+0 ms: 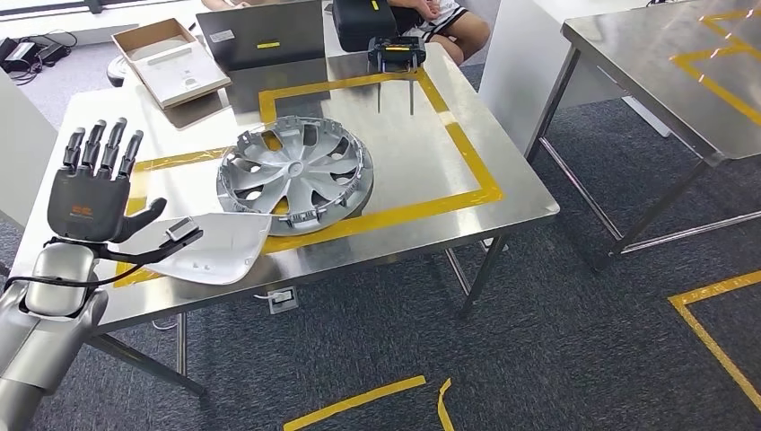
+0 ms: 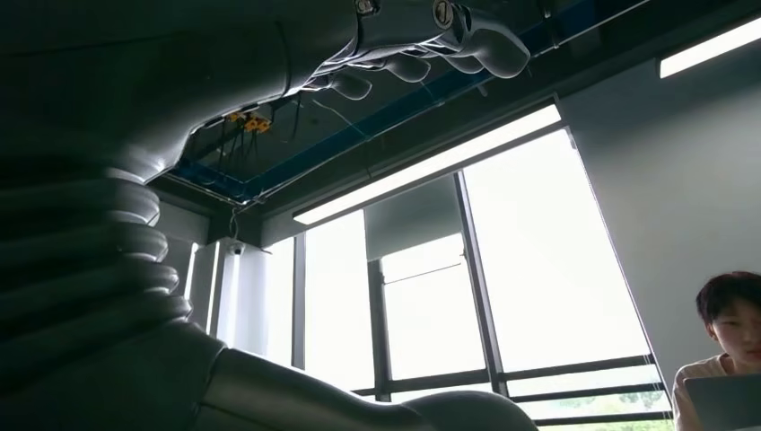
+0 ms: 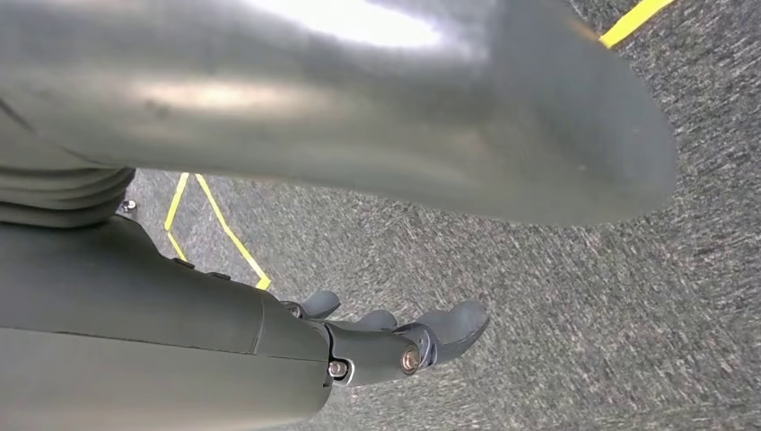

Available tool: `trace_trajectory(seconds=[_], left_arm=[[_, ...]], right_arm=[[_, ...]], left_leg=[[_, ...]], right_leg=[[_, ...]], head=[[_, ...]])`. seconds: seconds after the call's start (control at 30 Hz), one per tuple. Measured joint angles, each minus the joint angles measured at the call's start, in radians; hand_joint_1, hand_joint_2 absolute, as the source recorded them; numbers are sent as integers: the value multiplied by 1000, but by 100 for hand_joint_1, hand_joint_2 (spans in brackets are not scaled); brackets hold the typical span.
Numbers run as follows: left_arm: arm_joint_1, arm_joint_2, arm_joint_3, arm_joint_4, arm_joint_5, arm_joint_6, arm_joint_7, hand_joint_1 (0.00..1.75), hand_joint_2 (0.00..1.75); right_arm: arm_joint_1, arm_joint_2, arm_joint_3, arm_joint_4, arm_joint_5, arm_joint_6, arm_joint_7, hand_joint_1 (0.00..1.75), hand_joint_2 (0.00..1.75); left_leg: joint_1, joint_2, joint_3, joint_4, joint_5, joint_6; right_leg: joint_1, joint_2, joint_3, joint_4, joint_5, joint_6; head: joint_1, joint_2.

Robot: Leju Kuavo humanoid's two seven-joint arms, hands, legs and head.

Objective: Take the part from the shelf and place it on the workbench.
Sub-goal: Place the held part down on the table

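Left hand raised, fingers spread apart, holding nothing. Right hand hanging over floor, fingers extended, empty. White part lying at table edge; could slip off if brushed.

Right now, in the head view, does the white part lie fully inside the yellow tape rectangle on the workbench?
No, the white part lies across the tape line at the workbench front edge, beside the left hand.
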Motion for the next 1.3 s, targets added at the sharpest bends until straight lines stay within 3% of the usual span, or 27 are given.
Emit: trace_trajectory(seconds=[0.23,0.4,0.63,0.7,0.8,0.83,0.87,0.9,0.97,1.03,1.17,1.23,1.3], left_arm=[[7,-4,-21,-7,0,1,8,0,0],[14,-11,-22,-15,0,1,-38,0,0],[11,-27,5,-18,0,2,-89,0,0],[2,-30,5,-15,0,2,-90,0,0],[-10,-33,6,-5,0,2,-108,0,0],[-11,-34,8,-2,0,2,-119,0,0],[-12,-34,11,1,0,2,-130,0,0],[-14,-34,14,3,0,2,-139,0,0],[-24,-33,20,8,0,2,-151,0,0],[-35,-27,24,12,0,2,-155,0,0],[-42,-10,36,22,0,2,-168,0,0],[-43,-1,43,27,0,2,-178,0,0],[-43,7,48,33,0,2,-189,0,0]], right_arm=[[0,-1,0,0,-1,11,-5,0,0],[1,-1,0,0,3,13,-5,0,0],[0,-1,0,0,14,24,-17,0,0],[0,-1,0,0,17,30,-24,0,0],[0,-1,2,0,20,34,-36,0,0],[1,-1,3,0,21,35,-38,0,0],[1,-1,3,0,21,37,-39,0,0],[2,-1,3,0,21,38,-39,0,0],[1,-1,3,0,21,42,-41,0,0],[0,0,3,0,21,47,-45,0,0],[-1,1,3,0,21,54,-54,0,0],[-1,1,3,0,20,59,-57,0,0],[-2,2,3,0,18,62,-60,0,0]], left_leg=[[0,0,0,0,0,0],[0,0,0,1,0,0],[-6,2,2,-6,4,16],[1,6,6,-20,13,24],[4,10,4,-23,17,27],[5,11,3,-22,17,26],[6,12,1,-19,17,24],[9,12,0,-15,16,21],[16,12,-8,-2,13,8],[15,9,-19,10,13,-10],[17,6,-33,18,15,-40],[19,5,-62,87,-45,-47],[19,5,-105,218,-126,-50]], right_leg=[[0,0,0,0,0,0],[0,0,0,-1,0,0],[-6,1,0,-1,1,16],[-5,0,-23,49,-32,23],[-12,-1,-118,235,-115,34],[-17,-2,-139,274,-119,38],[-21,-2,-144,277,-103,42],[-26,-3,-130,242,-70,47],[-33,-3,-73,115,-4,55],[-33,2,-44,45,20,47],[-30,5,-63,40,29,8],[-31,3,-75,36,43,-9],[-26,2,-92,36,56,-17]], head=[[0,0],[0,0],[0,0],[2,0],[5,0],[5,0],[5,0],[5,0],[5,0],[7,0],[8,0],[6,0],[4,0]])
